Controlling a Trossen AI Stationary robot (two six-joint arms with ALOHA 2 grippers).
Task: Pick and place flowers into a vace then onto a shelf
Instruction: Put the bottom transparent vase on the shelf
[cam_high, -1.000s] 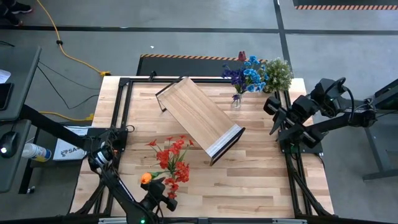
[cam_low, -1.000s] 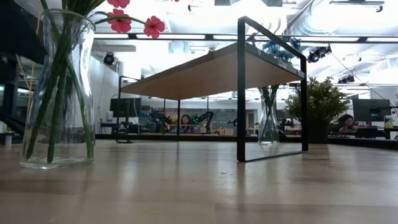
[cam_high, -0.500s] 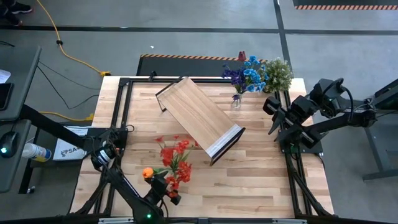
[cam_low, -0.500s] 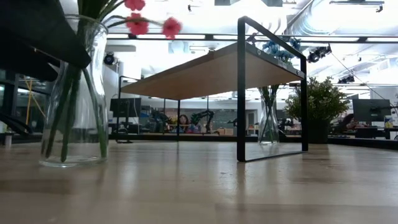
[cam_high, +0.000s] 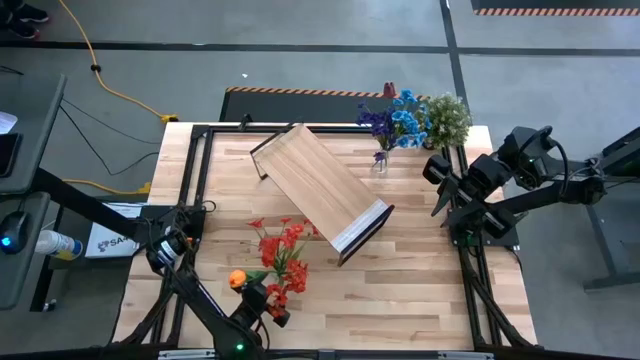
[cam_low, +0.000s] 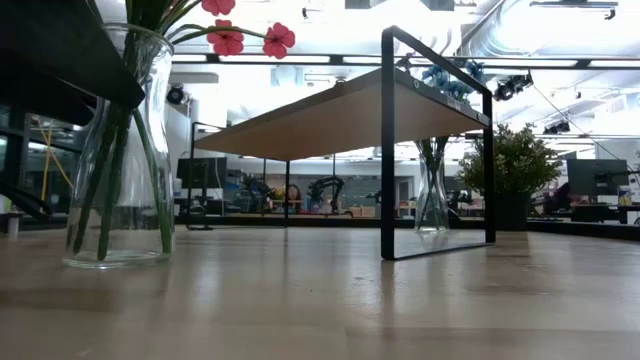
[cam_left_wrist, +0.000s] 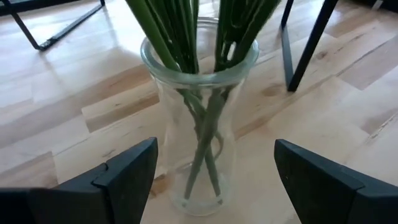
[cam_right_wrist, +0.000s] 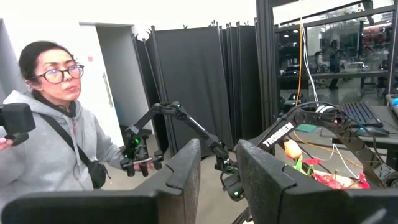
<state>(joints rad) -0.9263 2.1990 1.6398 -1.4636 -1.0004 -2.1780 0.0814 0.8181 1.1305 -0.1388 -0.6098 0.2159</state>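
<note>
A clear glass vase (cam_left_wrist: 198, 124) stands upright on its base on the table's near left part. It holds red and orange flowers (cam_high: 282, 255) on green stalks. My left gripper (cam_left_wrist: 216, 148) is open, with one finger on each side of the vase's upper body. It comes in low from the near side (cam_high: 268, 300). The shelf (cam_high: 320, 190) stands on its dark frame, set slantwise at mid table. My right gripper (cam_high: 441, 195) waits raised over the right edge, its fingers (cam_right_wrist: 186, 180) a little apart with nothing between them. My left gripper has the vase between its open fingers, coming slanting down from the near side. One fingertip (cam_left_wrist: 149, 149) stands close to the glass wall (cam_left_wrist: 163, 134). I cannot tell whether it touches. The other finger is apart from the glass.
A second glass vase (cam_high: 380, 160) with blue and purple flowers and a bushy potted plant (cam_high: 447, 120) stand at the far right corner. Bare planks lie near and right of the shelf. A person in a grey hooded top (cam_right_wrist: 56, 149) shows beyond the table.
My left gripper has gone a little toward the far and right edges and stays open around the vase. The vase with its flowers has slid slightly toward the table's right, staying upright. In the last half second both have kept still.
</note>
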